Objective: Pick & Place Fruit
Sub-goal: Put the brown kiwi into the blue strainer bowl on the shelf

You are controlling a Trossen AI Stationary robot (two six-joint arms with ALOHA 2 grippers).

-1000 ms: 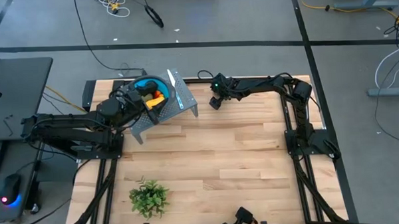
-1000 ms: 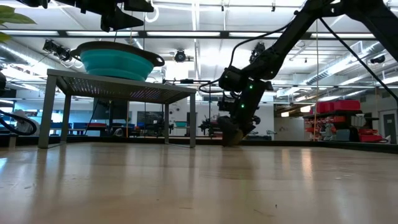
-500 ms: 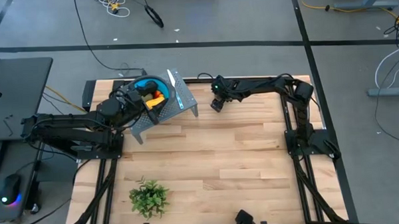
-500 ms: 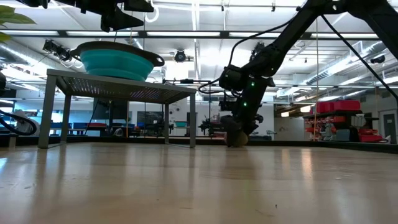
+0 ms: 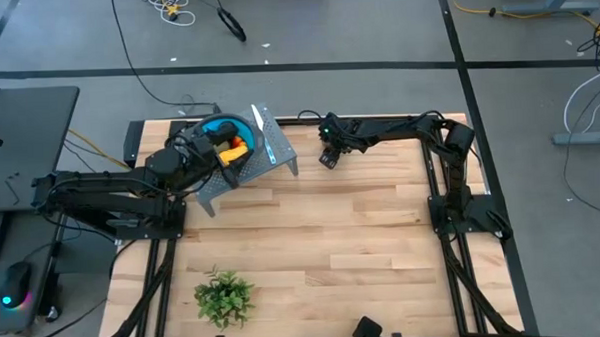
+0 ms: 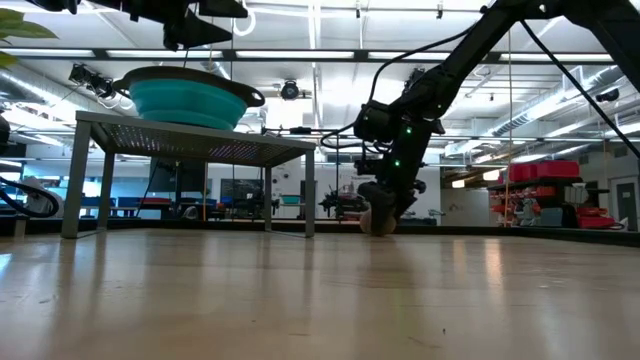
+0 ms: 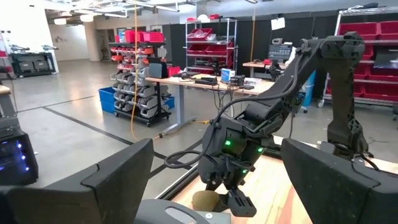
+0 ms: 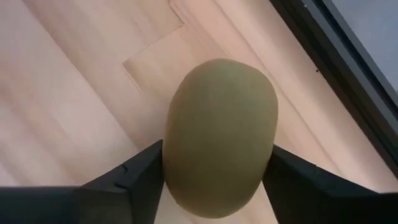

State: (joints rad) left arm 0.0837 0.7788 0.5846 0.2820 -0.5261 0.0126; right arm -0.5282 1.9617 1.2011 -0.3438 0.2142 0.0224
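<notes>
Right hand (image 8: 217, 186) pinches olive-brown oval fruit (image 8: 219, 134) low at counter's (image 5: 362, 226) far edge. Left hand's (image 5: 222, 153) fingers open, above bowl (image 6: 190, 98).

Robotics lab or workshop. Left wrist view: metal shelving (image 7: 210, 38) with red bins at upper centre, more red bins (image 7: 372, 28) upper right, a workbench (image 7: 186, 79) loaded with electronics mid-frame, bare concrete floor (image 7: 68, 106). Low view: open industrial ceiling with strip lights (image 6: 330, 55) (top of frame). High view: wooden table (image 5: 322, 228) on a metal frame, loose cables (image 5: 174, 7) on grey floor at top.
</notes>
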